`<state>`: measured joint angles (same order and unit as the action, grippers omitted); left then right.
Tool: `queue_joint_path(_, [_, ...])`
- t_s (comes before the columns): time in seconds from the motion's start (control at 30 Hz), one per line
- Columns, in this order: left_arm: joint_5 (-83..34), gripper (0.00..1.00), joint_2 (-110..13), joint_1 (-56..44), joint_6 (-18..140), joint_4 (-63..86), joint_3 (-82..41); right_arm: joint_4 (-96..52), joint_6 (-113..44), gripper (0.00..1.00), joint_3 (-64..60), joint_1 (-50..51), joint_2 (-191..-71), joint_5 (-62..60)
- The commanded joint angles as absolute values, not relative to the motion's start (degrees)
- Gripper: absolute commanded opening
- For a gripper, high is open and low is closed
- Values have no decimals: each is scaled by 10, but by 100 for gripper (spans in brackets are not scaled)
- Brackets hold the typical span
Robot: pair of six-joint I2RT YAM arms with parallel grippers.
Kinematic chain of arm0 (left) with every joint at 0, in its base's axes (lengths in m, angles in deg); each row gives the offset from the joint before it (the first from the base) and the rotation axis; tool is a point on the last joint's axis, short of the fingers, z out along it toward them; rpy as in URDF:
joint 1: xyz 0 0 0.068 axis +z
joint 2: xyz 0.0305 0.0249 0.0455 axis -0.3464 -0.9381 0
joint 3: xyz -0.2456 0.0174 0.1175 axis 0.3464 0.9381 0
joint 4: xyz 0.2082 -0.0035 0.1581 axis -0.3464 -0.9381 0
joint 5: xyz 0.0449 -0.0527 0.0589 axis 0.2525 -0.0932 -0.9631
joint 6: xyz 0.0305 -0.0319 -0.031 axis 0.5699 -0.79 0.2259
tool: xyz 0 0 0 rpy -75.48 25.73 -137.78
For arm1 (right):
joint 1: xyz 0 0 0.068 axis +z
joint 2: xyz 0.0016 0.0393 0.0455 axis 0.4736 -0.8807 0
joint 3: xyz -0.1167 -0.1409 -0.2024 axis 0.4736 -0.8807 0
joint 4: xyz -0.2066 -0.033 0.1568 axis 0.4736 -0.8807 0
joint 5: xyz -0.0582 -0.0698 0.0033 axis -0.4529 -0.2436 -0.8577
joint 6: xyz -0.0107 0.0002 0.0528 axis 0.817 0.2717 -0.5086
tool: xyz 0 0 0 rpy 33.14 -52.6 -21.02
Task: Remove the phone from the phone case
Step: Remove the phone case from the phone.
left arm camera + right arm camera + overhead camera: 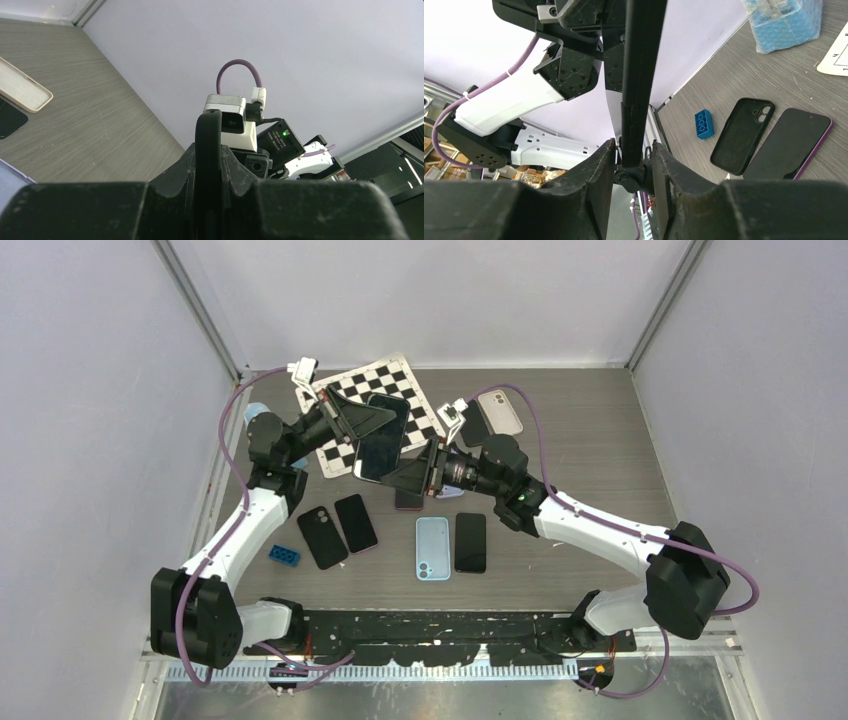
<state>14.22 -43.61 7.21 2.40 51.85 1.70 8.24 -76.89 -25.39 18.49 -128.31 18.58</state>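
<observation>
- Phone, its phone case on, is in the air over the checkerboard.
- Left jaws clenched on its upper end; right jaws straddle the lower edge, can't tell if they're pinching.
- Risk: right slips while peeling, phone twists loose and drops to the table.

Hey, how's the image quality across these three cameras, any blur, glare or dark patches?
Top external: even light, sharp, no harsh glare on the held phone. Left wrist: left fingers are a dark, soft mass; the table is crisp. Right wrist: right fingers underlit, the blue brick sharp.
</observation>
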Motion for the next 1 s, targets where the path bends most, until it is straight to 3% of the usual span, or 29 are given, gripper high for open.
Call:
queue_joint_path(0.0, [123,0,-412,70,22,525,-4,103,-749,35,-246,186,-1283,218])
queue_joint_path(0.27, [83,0,-405,70,-22,401,-14,99,-692,19,-239,188,-1282,218])
queue_joint_path(0.43, [72,0,-420,70,-57,207,-42,62,-608,16,-237,192,-1272,188])
queue_joint_path(0.97, [145,0,-493,48,-217,293,-24,-68,-357,14,-220,235,-1269,9])
